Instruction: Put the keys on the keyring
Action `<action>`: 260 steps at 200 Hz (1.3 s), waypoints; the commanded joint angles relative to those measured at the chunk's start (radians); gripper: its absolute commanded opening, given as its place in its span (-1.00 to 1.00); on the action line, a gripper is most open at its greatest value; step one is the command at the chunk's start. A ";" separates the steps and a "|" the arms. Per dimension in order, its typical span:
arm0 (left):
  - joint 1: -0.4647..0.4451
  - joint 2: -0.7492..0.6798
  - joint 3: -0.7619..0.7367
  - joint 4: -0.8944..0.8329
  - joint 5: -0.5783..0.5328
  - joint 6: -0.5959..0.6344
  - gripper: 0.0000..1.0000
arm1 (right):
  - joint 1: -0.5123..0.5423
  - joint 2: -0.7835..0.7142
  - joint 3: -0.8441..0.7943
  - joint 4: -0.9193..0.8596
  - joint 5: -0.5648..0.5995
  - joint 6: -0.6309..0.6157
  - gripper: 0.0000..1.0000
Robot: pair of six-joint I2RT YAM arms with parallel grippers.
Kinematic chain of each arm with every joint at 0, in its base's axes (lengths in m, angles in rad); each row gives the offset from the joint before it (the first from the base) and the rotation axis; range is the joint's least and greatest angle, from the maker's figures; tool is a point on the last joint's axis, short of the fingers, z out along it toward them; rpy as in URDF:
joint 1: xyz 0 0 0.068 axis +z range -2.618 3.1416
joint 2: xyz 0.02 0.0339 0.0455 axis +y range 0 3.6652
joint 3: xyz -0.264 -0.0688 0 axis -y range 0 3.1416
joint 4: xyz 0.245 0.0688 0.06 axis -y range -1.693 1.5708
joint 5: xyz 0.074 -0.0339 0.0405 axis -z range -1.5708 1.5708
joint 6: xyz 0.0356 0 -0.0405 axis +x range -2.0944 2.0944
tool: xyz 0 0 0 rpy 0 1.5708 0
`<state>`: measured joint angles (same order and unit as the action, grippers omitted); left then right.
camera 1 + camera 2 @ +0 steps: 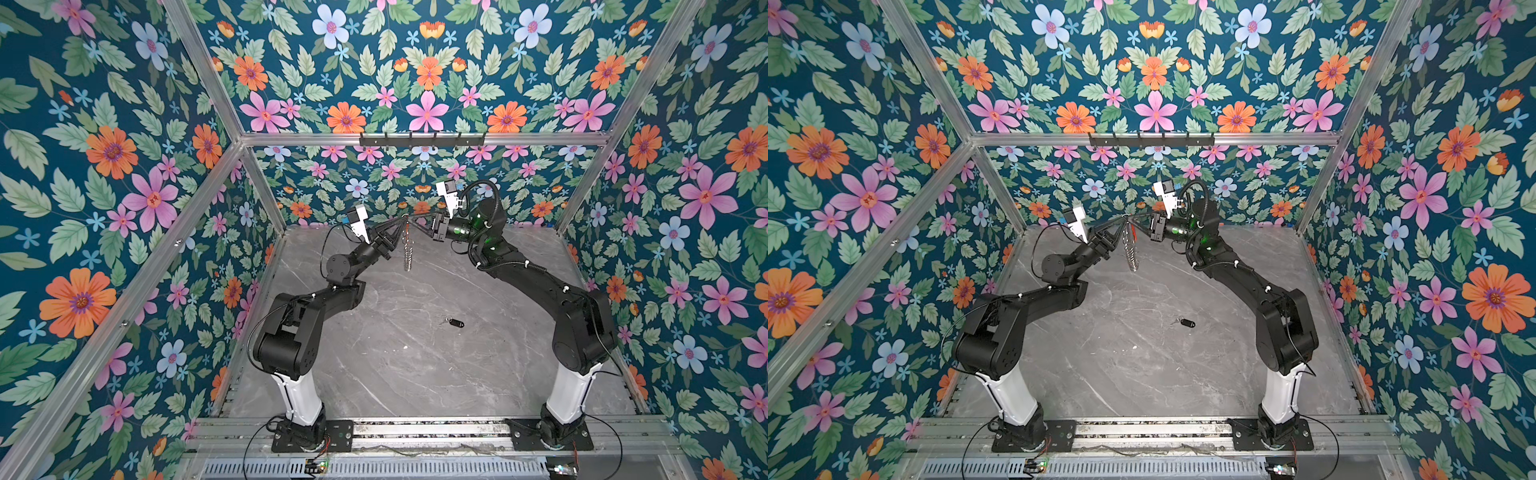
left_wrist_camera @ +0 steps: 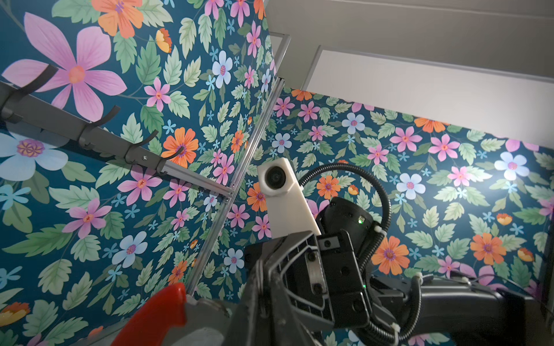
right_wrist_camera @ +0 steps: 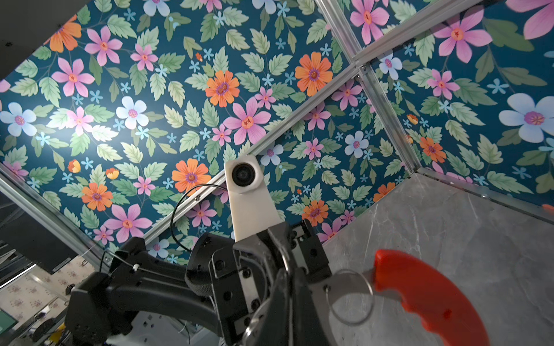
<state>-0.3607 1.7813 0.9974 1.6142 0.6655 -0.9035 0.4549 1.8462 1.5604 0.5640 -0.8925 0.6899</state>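
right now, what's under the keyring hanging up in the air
Only bare grey table shows beneath the keyring; the black key tag lies apart, nearer the front. Its thin edge hides just a sliver.

A robotics lab test cell: aluminium frame [image 1: 291, 139], floral-papered walls [image 1: 104, 166], marble-look tabletop [image 1: 395, 374].

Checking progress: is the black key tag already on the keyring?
No: in a top view the key tag lies alone on the table, well apart from the raised keyring.
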 commanded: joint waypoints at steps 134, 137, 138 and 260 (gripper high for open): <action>0.115 -0.198 0.145 -1.109 0.566 0.786 -0.56 | 0.062 -0.108 0.077 -0.743 0.152 -0.865 -1.00; 0.115 -0.198 0.144 -1.102 0.568 0.780 -0.56 | 0.064 -0.106 0.079 -0.746 0.152 -0.867 -1.00; 0.115 -0.197 0.145 -1.100 0.568 0.779 -0.56 | 0.065 -0.106 0.079 -0.747 0.152 -0.867 -1.00; 0.115 -0.197 0.149 -1.128 0.626 0.771 -1.00 | 0.082 -0.104 0.084 -0.711 0.135 -0.828 -1.00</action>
<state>-0.2470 1.5852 1.1469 0.4973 1.2686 -0.1482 0.5343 1.7458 1.6371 -0.1974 -0.7410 -0.1402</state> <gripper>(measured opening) 0.048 0.052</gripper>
